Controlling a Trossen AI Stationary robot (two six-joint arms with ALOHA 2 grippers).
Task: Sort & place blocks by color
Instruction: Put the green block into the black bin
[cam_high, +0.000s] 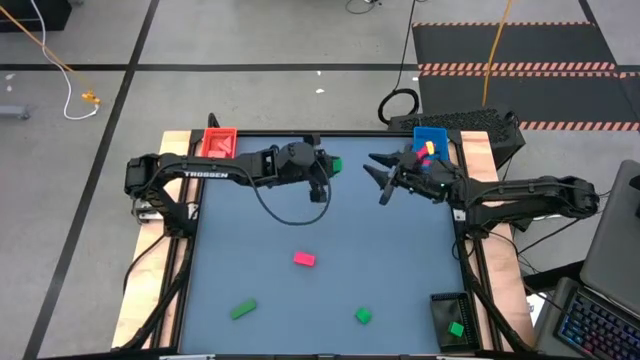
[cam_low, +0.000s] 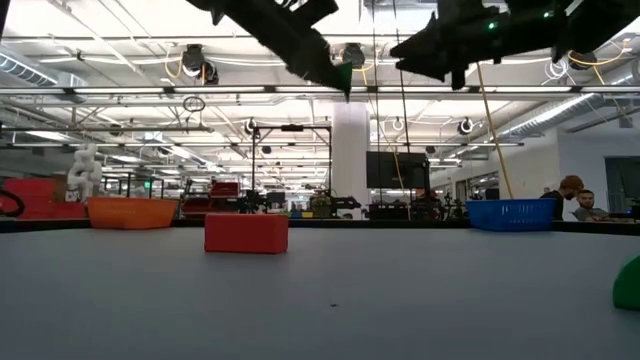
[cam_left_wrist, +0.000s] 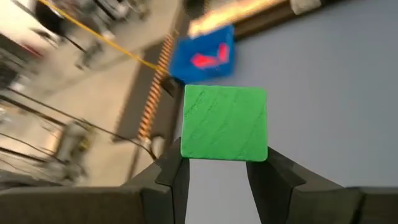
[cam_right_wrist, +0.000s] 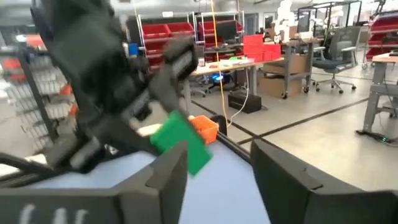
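High view: left end effector (cam_high: 330, 166) clamps a green block (cam_high: 337, 164) at upper centre, facing the right end effector (cam_high: 383, 178), fingers apart. Left wrist view: block centre-frame, pinched. Likely a handover; next, the right must close on it.

table (cam_high: 260, 260) | pink block (cam_high: 304, 259) | two green blocks (cam_high: 243, 310) | trays (cam_high: 218, 143)

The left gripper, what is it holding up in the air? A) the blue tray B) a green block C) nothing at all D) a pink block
B: the left gripper has a green block pinched between its two fingers, held high above the table near the right gripper.
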